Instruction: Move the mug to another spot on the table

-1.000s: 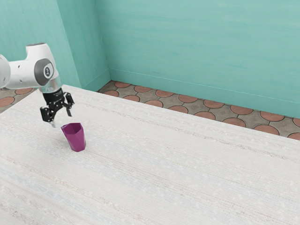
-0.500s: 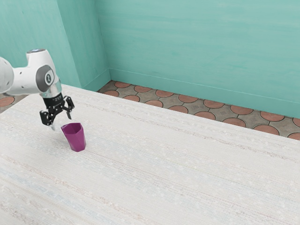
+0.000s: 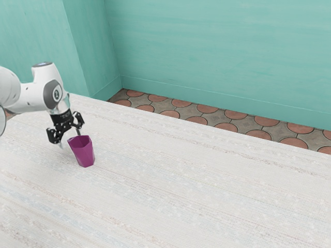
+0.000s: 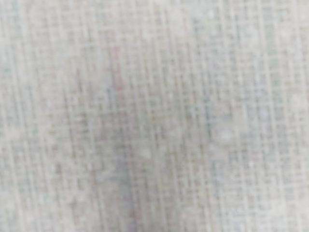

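The arm (image 3: 23, 95) runs off the exterior view's left edge. Whether the tool (image 3: 65, 135) touches the mug (image 3: 83, 151) is unclear. The bench (image 4: 154, 116) under the hand is blurred.

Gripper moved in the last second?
Yes. The gripper has come down toward the rim of the mug, which has stayed put.

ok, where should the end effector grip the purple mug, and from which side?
Grip the mug by its rim wall from above, one finger inside, one outside. It stands upright, mouth open upward, no handle shows, and its faceted sides narrow toward the base, so a side pinch may slip. The end effector is open beside it.
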Robot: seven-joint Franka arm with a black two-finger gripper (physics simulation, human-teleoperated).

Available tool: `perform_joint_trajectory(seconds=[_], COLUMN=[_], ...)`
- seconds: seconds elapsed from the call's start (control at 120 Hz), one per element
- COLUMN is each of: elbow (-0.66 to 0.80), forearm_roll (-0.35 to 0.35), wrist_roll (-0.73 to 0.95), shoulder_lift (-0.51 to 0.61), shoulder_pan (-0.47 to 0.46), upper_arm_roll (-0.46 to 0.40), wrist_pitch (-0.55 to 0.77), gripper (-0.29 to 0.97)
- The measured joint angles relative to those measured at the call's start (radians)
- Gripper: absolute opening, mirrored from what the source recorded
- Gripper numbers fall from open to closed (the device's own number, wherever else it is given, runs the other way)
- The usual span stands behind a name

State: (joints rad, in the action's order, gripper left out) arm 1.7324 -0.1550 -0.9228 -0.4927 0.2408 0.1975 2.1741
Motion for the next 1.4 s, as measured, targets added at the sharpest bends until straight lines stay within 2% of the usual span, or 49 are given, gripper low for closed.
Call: perform_joint_trajectory(seconds=[0.317, 0.925, 0.975, 1.258, 1.4], elbow=[0.024, 0.045, 0.046, 0.049, 0.05], forearm_roll=[-0.037, -0.06, -0.06, -0.058, -0.056], wrist_roll=[0.018, 0.035, 0.036, 0.042, 0.042], shoulder_lift=[-0.002, -0.011, -0.011, -0.009, -0.008], shoulder_pan=[-0.001, 0.0, 0.0, -0.002, -0.002], upper_arm_roll=[-0.001, -0.003, -0.003, -0.003, -0.003], wrist_pitch=[0.024, 0.063, 0.064, 0.066, 0.065], gripper=[0.68, 0.67, 0.64, 0.24, 0.18])
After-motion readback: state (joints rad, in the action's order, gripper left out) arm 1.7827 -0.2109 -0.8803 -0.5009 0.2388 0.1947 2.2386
